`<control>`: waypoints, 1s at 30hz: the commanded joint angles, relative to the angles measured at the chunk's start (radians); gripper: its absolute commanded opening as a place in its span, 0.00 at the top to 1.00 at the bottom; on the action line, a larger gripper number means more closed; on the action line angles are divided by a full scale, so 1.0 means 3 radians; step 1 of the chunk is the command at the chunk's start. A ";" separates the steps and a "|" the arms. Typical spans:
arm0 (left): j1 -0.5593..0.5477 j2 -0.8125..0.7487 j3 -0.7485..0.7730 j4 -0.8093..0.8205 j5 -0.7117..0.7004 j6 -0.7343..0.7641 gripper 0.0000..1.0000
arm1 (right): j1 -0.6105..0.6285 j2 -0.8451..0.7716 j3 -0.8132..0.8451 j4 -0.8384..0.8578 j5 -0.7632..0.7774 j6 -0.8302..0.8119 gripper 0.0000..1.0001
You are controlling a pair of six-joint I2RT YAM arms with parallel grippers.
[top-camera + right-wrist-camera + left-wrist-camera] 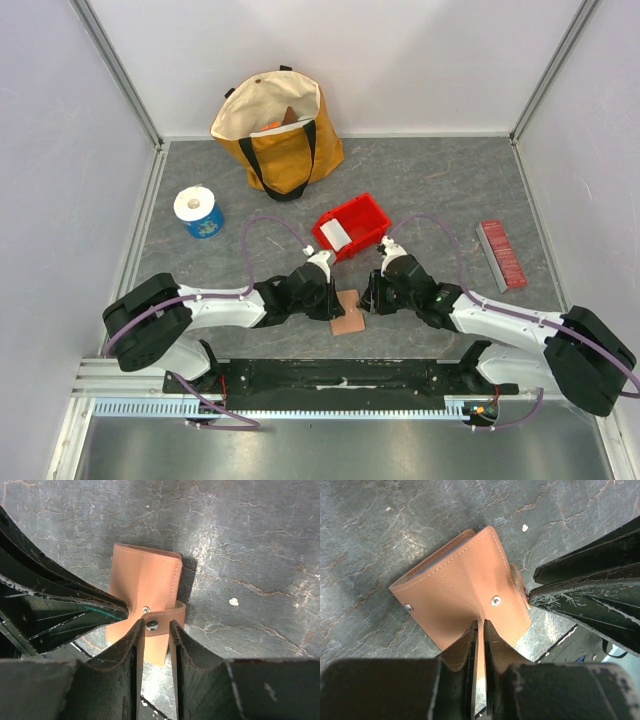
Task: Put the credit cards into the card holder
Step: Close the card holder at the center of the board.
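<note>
Two robot arms meet over a grey slate table [430,180], with a yellow tote bag [285,140] far beyond both claws at the back wall. A red bin [372,212] sits just beyond the fingertips and between the two arms. A dark-red ribbed bar [502,255] lies well out to the right claw's outer side, and a blue-and-white roll [198,210] is off past the left claw's outer side. Directly beneath the fingertips is the tan card holder [460,585], folded shut on the table. The left claw [479,626] is nearly closed, pinching the holder's thin near edge. The right claw [155,622] stands part-way open with its fingers astride the snap tab [161,620]. No firm hold on the tab shows in either wrist view. One white card [335,236] rests in the bin, beyond the claws and slightly nearer the left one; no other cards can be made out. The holder's long axis runs roughly away from the arm bases, and the tab crosses it toward the right claw's side. That probably makes the right claw, already over the snap, the one placed to pull the tab free while the left pins the body. The holder is not yet open, so no card can be loaded.
</note>
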 commanded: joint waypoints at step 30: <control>-0.0006 0.0144 0.0092 0.0030 -0.0097 0.0088 0.86 | -0.0014 0.0434 0.0100 0.0396 -0.0287 -0.0081 0.73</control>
